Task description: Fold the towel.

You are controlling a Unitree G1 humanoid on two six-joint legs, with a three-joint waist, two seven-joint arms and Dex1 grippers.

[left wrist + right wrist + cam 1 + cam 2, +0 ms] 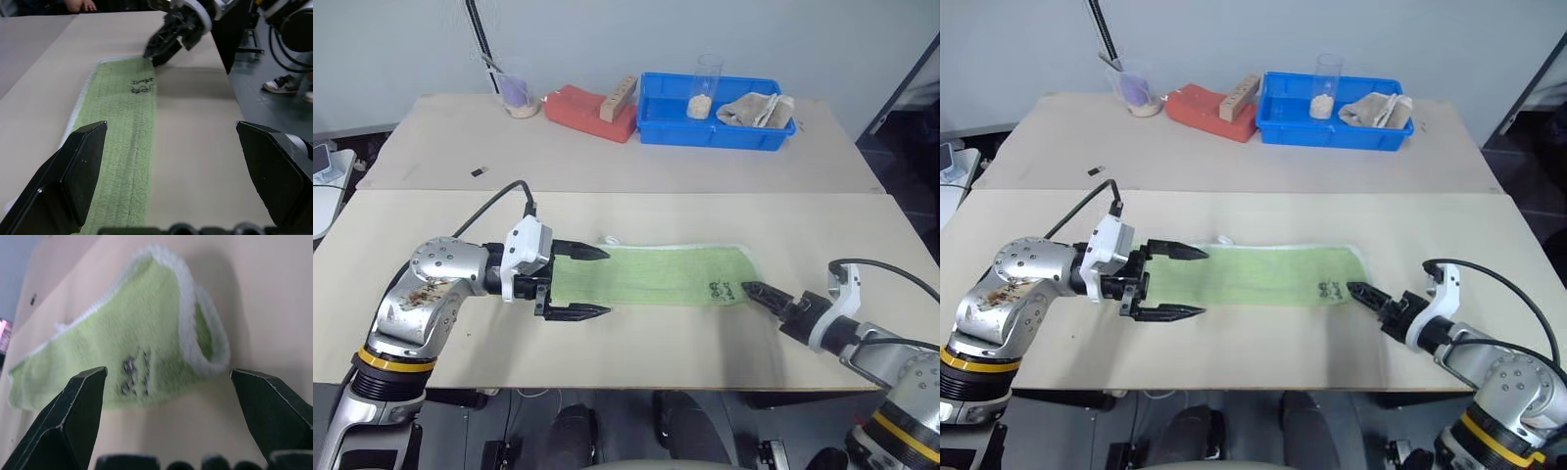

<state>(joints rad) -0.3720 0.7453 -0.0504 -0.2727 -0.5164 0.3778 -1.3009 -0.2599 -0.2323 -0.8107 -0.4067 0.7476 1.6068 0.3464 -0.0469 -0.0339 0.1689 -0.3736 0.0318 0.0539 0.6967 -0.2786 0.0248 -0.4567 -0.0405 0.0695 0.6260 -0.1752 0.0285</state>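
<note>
The towel (651,274) lies on the front table as a long, narrow light green strip with white edging. Its small dark logo (720,289) is near the right end, and a white loop (607,240) pokes out at the far long edge. My left gripper (607,282) is open and points right, with one finger on each side of the towel's left end. My right gripper (754,291) is open too, its tips just off the rolled right end (205,342) by the logo. Neither gripper holds the cloth.
On the rear table stand a blue bin (656,132) holding a glass and a crumpled cloth, a red block (587,110) with a wooden piece on it, and a purple cup (516,93). A small dark object (478,172) lies near the seam between the tables.
</note>
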